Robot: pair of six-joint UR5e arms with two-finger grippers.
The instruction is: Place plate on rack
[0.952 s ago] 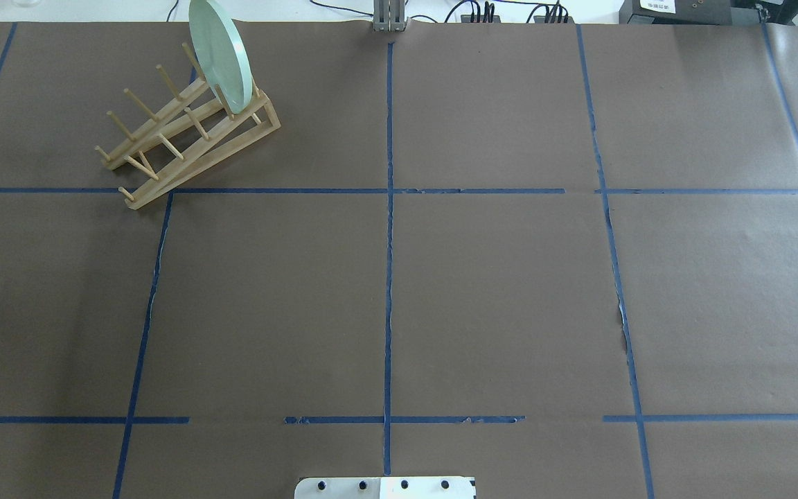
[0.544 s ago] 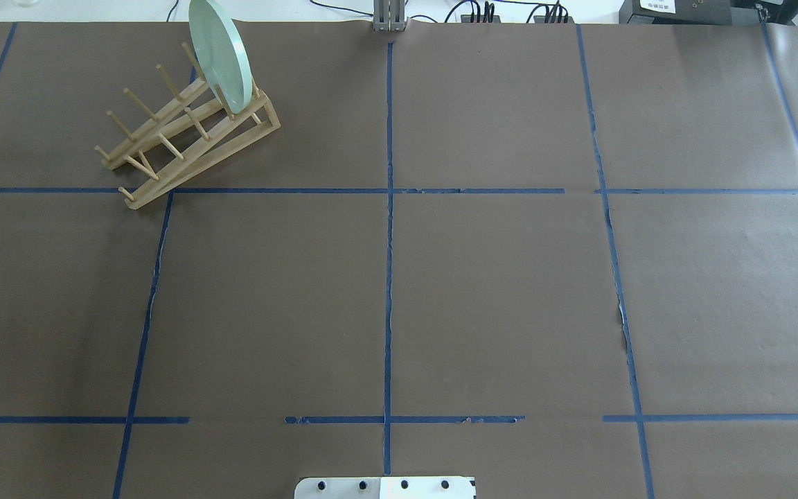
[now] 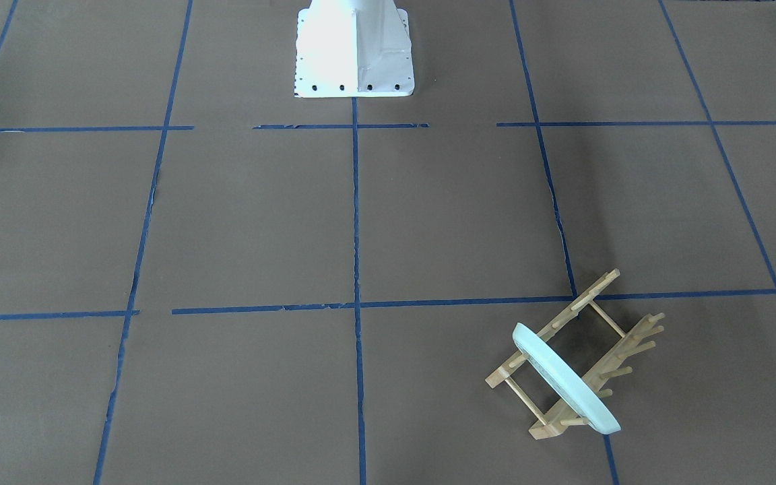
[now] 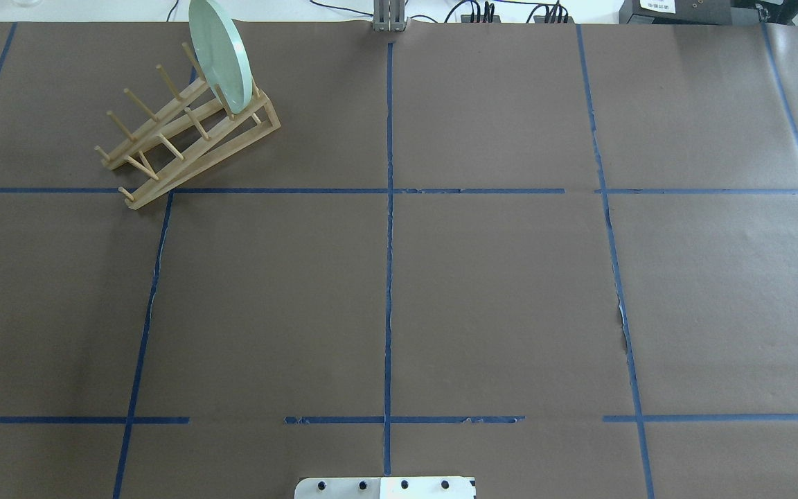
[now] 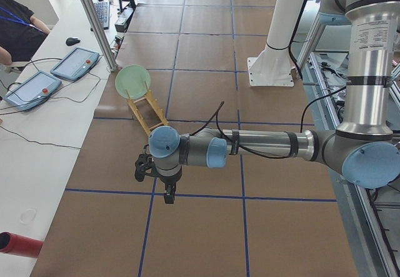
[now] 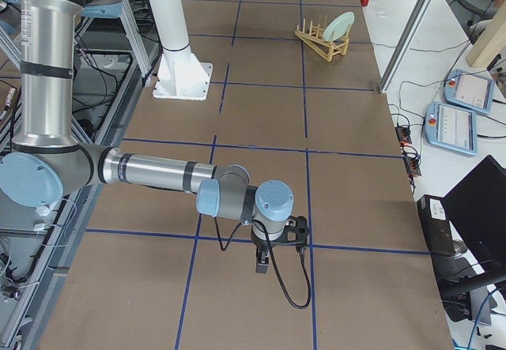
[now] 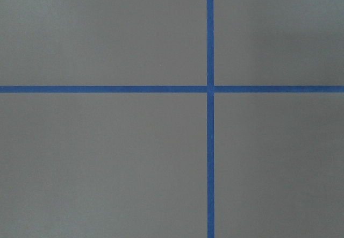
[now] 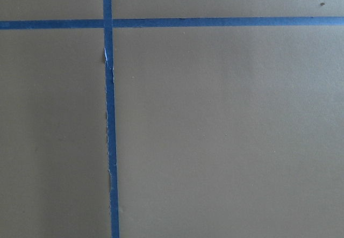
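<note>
The pale mint-green plate [image 4: 219,55] stands on edge between the pegs at the far end of the light-wood rack [image 4: 184,142], at the table's far left. Both also show in the front-facing view, plate [image 3: 563,380] and rack [image 3: 607,323], and in the left view. My left gripper [image 5: 169,196] shows only in the left side view, pointing down over the table, far from the rack. My right gripper [image 6: 262,265] shows only in the right side view, also pointing down. I cannot tell whether either is open or shut. Both wrist views show only bare paper and tape.
Brown paper with a blue tape grid covers the table. The white robot pedestal [image 3: 353,50] stands at the near edge. A metal post [image 4: 388,17] stands at the far edge. Tablets [image 5: 75,64] lie on the side bench, and a red cylinder [image 5: 15,244] lies near it.
</note>
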